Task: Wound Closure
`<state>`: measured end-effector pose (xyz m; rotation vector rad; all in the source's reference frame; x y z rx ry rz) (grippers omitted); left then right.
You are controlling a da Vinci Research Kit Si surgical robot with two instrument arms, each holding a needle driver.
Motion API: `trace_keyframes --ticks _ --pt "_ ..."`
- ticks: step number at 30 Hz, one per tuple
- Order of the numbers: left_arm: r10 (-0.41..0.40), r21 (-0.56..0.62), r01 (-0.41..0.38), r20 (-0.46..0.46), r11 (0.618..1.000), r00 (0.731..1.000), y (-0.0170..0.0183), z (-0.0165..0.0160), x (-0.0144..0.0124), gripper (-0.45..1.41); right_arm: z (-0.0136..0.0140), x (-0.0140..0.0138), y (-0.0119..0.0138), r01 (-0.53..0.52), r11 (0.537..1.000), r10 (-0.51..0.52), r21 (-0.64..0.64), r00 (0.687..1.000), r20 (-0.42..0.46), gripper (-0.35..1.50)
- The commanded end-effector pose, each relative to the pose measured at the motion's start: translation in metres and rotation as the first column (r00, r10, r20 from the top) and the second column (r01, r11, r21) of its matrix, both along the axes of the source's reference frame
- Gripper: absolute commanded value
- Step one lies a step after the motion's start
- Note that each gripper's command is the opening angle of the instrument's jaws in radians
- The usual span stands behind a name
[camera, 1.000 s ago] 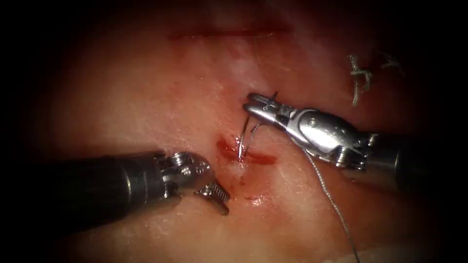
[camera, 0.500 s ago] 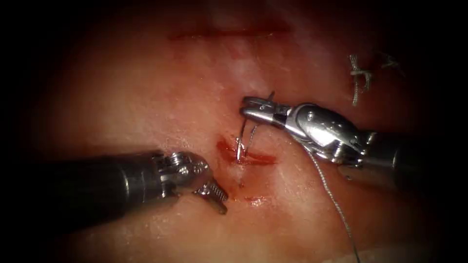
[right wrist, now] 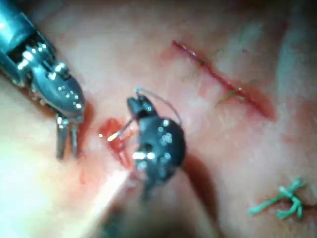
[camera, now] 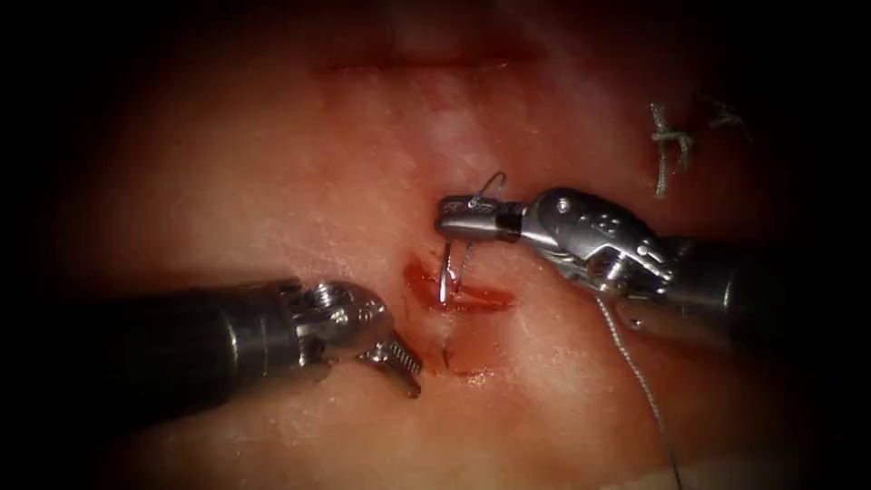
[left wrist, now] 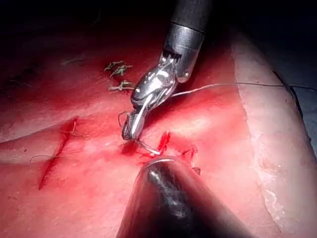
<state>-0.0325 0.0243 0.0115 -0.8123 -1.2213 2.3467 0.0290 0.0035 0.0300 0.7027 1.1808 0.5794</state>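
While its point already pokes out of the skin on the near side of the cut, the needle stands nearly upright below the tip of the right end effector, whose jaws are closed on the needle's upper part, near the swaged end. Its curve drops from those jaws into the red fluid pooled in the cut, so the lower part runs through the tissue, though how deep cannot be told. A short loop of thread arches just above the right end effector's jaws, and the longer run trails from under its wrist away toward the near edge of the tissue. In the left wrist view the same tool points down at the cut with the needle running from its tip into the wet red patch.

To the left of the cut and nearer than the needle, the left end effector rests close to the tissue surface with its jaws slightly parted and nothing between them; the right wrist view shows its two jaws apart and bare beside the cut.

Beyond the right end effector lies a second, longer cut. To its right, past its wrist, sit knotted cut ends of thread.
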Motion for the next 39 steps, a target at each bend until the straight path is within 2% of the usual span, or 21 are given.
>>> trace_keyframes --ticks 1,12,19,20,21,22,23,24,31,35,36,39 --pt "0.001 -0.001 -0.001 0.001 1.0 1.0 0.0 0.0006 -0.0006 0.24 0.0007 0.001 -0.001 0.015 1.0 -0.015 0.018 1.0 -0.006 -0.35" --pt "0.001 -0.001 -0.001 0.001 1.0 1.0 0.0 0.0006 -0.0006 0.24 -0.0001 0.0014 -0.0057 0.049 0.981 -0.046 0.187 0.999 -0.021 -0.35" --pt "-0.016 -0.009 0.016 0.005 1.0 1.0 0.0003 0.0003 -0.0004 0.24 -0.0004 0.001 -0.0069 0.04 0.974 -0.039 0.223 0.999 -0.007 -0.35" --pt "-0.021 -0.032 0.021 0.013 0.999 1.0 0.0003 -0.0001 -0.0002 0.24 0.0 0.001 -0.0066 0.009 0.977 -0.011 0.215 1.0 0.009 -0.06" --pt "-0.018 -0.063 0.02 0.033 0.998 0.999 0.0002 -0.0006 0.0 0.24 0.0004 0.0007 -0.0061 -0.014 0.986 0.012 0.163 1.0 0.015 0.42" --pt "-0.012 -0.085 0.017 0.053 0.996 0.998 0.0001 -0.0009 0.0 0.27 0.0006 0.0005 -0.0058 -0.029 0.989 0.027 0.142 0.999 0.02 0.71" --pt "-0.009 -0.105 0.016 0.067 0.994 0.998 0.0 -0.0012 0.0001 0.3 0.0008 0.0003 -0.0055 -0.044 0.991 0.041 0.127 0.999 0.026 0.88" --pt "-0.006 -0.123 0.017 0.083 0.992 0.997 -0.0001 -0.0015 0.0001 0.34 0.001 -0.0002 -0.005 -0.056 0.993 0.053 0.107 0.998 0.031 0.96" --pt "0.018 -0.178 0.005 0.126 0.984 0.992 -0.0015 -0.0031 0.0001 0.42 0.0016 -0.0041 -0.003 -0.058 0.997 0.056 0.06 0.998 0.034 1.26" --pt "0.042 -0.209 -0.01 0.152 0.978 0.988 -0.0018 -0.0042 0.0 0.42 0.0007 -0.0059 -0.0025 -0.053 0.998 0.052 0.039 0.998 0.027 1.26" --pt "0.044 -0.248 -0.002 0.163 0.969 0.986 -0.0013 -0.0049 -0.0003 0.42 0.0003 -0.0064 -0.0023 -0.055 0.998 0.054 0.036 0.998 0.026 1.26" --pt "-0.051 -0.335 0.125 0.221 0.934 0.974 0.0004 -0.0064 -0.001 0.49 0.0003 -0.0065 -0.0024 -0.06 0.998 0.06 0.023 0.998 0.029 1.23"
